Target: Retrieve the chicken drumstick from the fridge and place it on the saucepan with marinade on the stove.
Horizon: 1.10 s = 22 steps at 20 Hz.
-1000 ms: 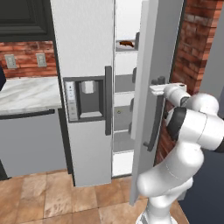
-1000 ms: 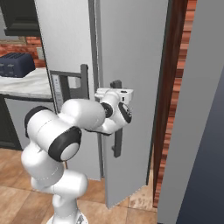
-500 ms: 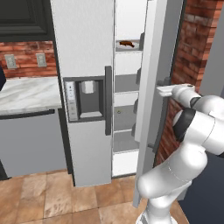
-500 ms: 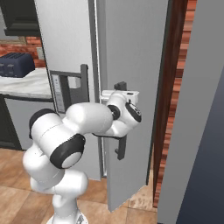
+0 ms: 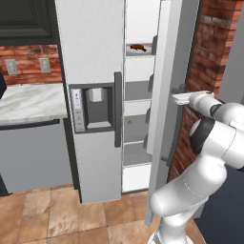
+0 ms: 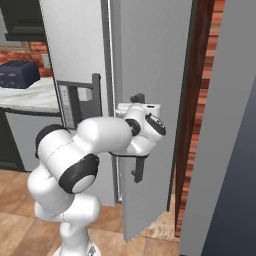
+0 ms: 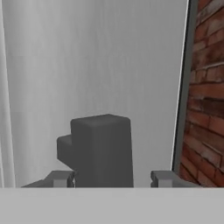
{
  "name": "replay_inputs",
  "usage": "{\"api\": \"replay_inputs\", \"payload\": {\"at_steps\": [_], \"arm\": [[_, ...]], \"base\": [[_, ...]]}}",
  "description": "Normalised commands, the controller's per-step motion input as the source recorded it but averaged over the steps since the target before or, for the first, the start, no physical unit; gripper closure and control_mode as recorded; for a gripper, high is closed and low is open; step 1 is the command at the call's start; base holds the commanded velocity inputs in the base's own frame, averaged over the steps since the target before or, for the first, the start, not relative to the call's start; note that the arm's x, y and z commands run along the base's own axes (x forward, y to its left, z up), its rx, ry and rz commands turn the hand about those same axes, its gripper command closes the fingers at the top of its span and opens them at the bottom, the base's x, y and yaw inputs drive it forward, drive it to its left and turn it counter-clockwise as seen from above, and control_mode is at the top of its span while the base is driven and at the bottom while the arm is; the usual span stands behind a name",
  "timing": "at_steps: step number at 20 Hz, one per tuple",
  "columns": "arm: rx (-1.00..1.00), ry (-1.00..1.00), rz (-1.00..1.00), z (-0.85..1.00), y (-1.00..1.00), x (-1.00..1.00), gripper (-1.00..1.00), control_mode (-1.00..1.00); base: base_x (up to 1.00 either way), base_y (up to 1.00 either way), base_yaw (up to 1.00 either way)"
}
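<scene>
place: kitchen | cues: fridge (image 5: 95, 71), marble counter (image 5: 28, 102), toaster (image 6: 19, 74)

Heads up, you can't see much of the chicken drumstick (image 5: 138, 47): it's a tiny dark smudge on an upper shelf, too small to make out any shape. The fridge (image 5: 95, 71) runs off the top of both base views, and its open right door (image 6: 150, 75) blocks most of the interior from the right side. In the hand view the door handle (image 7: 101, 151) is cut off at the bottom, so you can't tell whether the fingertips (image 7: 60, 178) actually touch it.
</scene>
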Motion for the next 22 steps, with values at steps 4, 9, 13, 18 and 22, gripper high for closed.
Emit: {"api": "replay_inputs", "payload": {"at_steps": [4, 9, 13, 18, 22], "arm": [[0.0, 0.0, 0.0, 0.0, 0.0, -0.28, -1.0, -1.0], [-0.02, 0.0, 0.0, 0.05, 0.04, -0.56, -1.0, -1.0], [-0.08, 0.0, -0.06, 0.21, 0.47, -0.64, -1.0, -1.0], [-0.04, 0.0, -0.21, 0.28, 0.71, -0.89, -1.0, -1.0], [-0.02, 0.0, -0.28, 0.41, 0.82, -0.68, -1.0, -1.0]], "base": [[0.0, 0.0, 0.0], [0.0, 0.0, 0.0], [0.0, 0.0, 0.0], [0.0, 0.0, 0.0], [0.0, 0.0, 0.0]]}}
